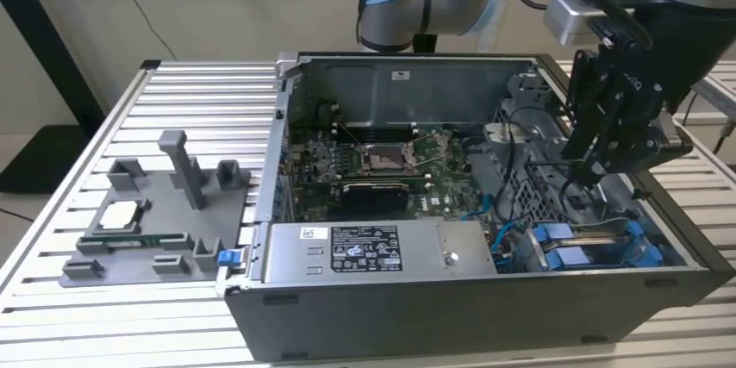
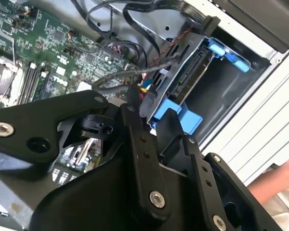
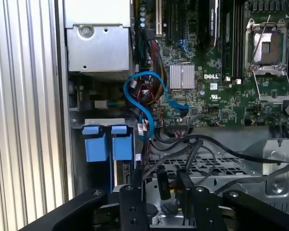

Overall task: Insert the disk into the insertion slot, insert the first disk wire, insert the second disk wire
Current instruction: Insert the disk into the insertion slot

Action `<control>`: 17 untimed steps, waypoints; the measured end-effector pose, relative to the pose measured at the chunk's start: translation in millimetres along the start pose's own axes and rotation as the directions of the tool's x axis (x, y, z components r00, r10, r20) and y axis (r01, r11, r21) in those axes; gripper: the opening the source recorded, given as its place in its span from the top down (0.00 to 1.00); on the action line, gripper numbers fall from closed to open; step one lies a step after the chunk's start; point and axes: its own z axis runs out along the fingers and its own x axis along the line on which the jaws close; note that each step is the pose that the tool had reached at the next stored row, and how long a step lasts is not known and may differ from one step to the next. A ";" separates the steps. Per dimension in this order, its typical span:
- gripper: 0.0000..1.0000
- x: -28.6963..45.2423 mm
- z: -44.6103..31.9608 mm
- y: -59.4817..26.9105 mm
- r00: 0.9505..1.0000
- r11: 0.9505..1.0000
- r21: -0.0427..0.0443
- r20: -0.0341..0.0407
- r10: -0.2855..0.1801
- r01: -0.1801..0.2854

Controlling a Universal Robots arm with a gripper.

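gripper point(image 1: 589, 174) hangs inside open pc case point(image 1: 460, 316) over black cables point(image 1: 540, 187), grasp state: cannot tell. exterior view's left to right: motherboard point(image 1: 380, 161), then disk point(image 1: 566, 258) seated in insertion slot point(image 2: 221, 96).

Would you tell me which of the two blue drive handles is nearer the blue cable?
The handle toward the circuit board: the blue cable passes beside it, while the other handle sits by the case wall.
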 end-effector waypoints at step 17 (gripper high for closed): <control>0.00 -0.4 0.2 2.5 1.000 0.999 0.035 0.002 -0.012 0.012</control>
